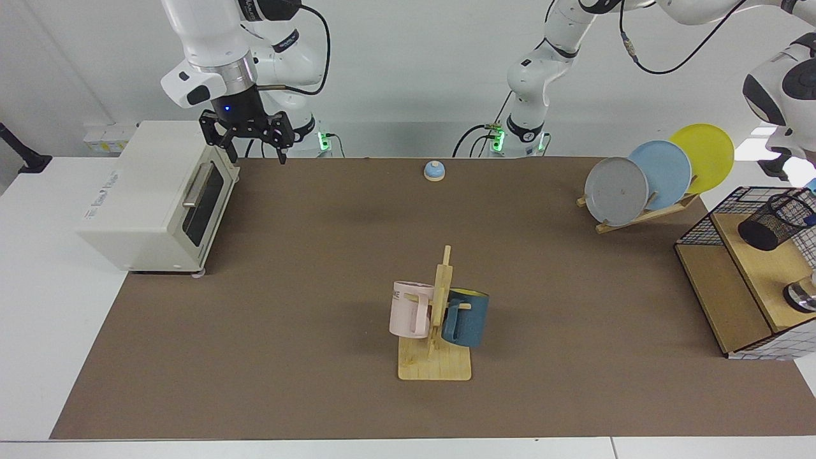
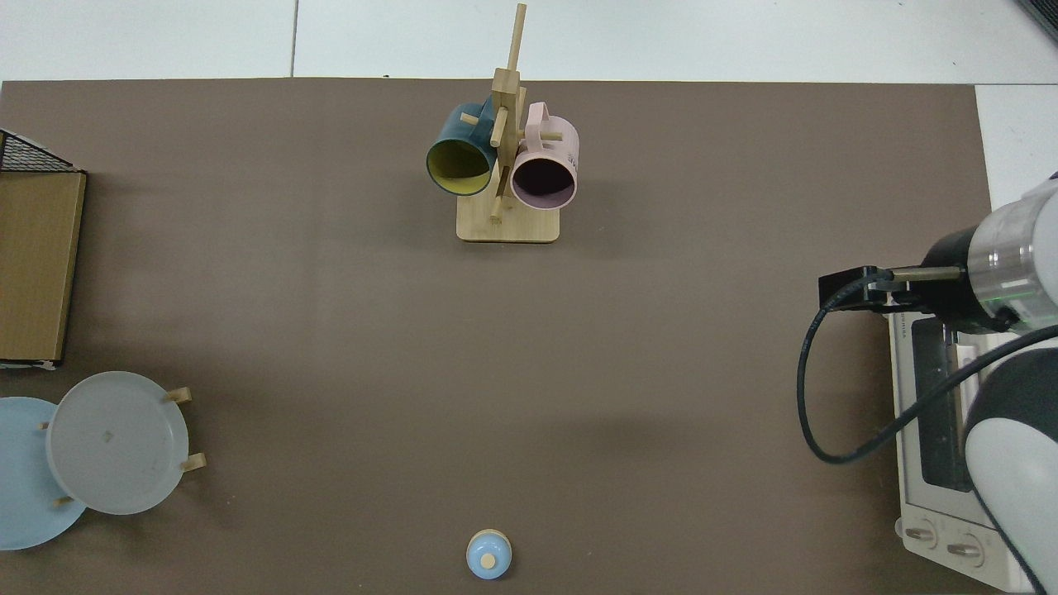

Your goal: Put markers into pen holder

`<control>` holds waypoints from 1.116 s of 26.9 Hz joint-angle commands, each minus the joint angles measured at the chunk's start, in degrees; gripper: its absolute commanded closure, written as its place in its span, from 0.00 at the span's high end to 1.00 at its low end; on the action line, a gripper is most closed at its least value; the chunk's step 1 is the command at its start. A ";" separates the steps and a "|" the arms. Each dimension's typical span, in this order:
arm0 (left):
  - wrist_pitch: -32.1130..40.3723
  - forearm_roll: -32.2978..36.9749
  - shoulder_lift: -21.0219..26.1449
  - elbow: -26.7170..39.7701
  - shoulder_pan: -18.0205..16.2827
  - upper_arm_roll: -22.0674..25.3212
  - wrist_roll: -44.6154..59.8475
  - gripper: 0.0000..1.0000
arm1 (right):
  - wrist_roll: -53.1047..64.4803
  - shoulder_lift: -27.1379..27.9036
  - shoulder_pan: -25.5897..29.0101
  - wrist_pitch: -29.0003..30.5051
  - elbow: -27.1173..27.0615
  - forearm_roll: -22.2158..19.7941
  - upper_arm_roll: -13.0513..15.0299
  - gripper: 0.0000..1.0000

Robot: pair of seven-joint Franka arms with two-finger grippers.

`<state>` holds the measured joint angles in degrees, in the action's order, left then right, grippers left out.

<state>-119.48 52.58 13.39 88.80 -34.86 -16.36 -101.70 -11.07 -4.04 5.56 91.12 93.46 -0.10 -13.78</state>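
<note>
Facing view had the pen holder (image 1: 776,220) tipped in the basket (image 1: 701,233), a blue marker (image 1: 811,186) tip just above it, left gripper offscreen, right gripper (image 1: 250,136) parked far off, fingers spread; I'd guess insertion's next.

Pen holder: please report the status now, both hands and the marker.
Right hand open, waiting above toaster oven. Left hand out of view at the basket side. Pen holder in basket, blue tip just above it; nothing blocking.

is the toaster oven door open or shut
Shut: in the facing view the toaster oven door sits flush with its front, handle up; right gripper hovers beside it.
</note>
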 commanded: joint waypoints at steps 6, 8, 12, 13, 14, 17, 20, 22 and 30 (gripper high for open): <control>-0.58 0.24 -0.03 2.07 -0.91 -0.69 0.71 0.00 | -0.70 -0.44 0.95 1.34 0.84 1.15 -0.63 1.00; -0.67 -0.11 -0.38 3.13 -1.00 -0.69 1.41 0.00 | -0.70 -0.44 0.95 1.34 0.84 1.15 -0.63 1.00; -0.58 -0.90 -1.00 4.27 -1.26 -0.69 1.94 0.00 | -0.70 -0.44 0.95 1.34 0.84 1.15 -0.63 1.00; -0.84 -0.99 -1.09 4.36 -1.43 -0.78 2.03 0.00 | -0.70 -0.44 0.95 1.34 0.84 1.15 -0.63 1.00; -1.02 -1.34 -1.00 4.53 -1.70 -0.69 2.12 0.00 | -0.70 -0.44 0.95 1.34 0.84 1.06 -0.63 1.00; -1.11 -2.13 -1.09 5.06 -1.79 -0.69 2.38 0.00 | -0.70 -0.44 0.95 1.34 0.84 1.15 -0.63 1.00; -1.11 -2.57 -1.09 5.24 -1.79 -0.78 2.38 0.00 | -0.70 -0.44 0.95 1.34 0.84 1.15 -0.63 1.00; -1.11 -3.01 -1.09 5.33 -1.79 -0.78 2.38 0.00 | -0.70 -0.44 0.95 1.34 0.84 1.15 -0.63 1.00; -1.55 -3.71 -1.00 7.26 -1.61 -0.69 3.17 0.00 | -0.70 -0.44 0.95 1.34 0.84 1.15 -0.63 1.00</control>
<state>-119.52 50.23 14.05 92.72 -35.57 -16.53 -99.58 -11.08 -4.04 5.56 91.13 93.46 -0.09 -13.78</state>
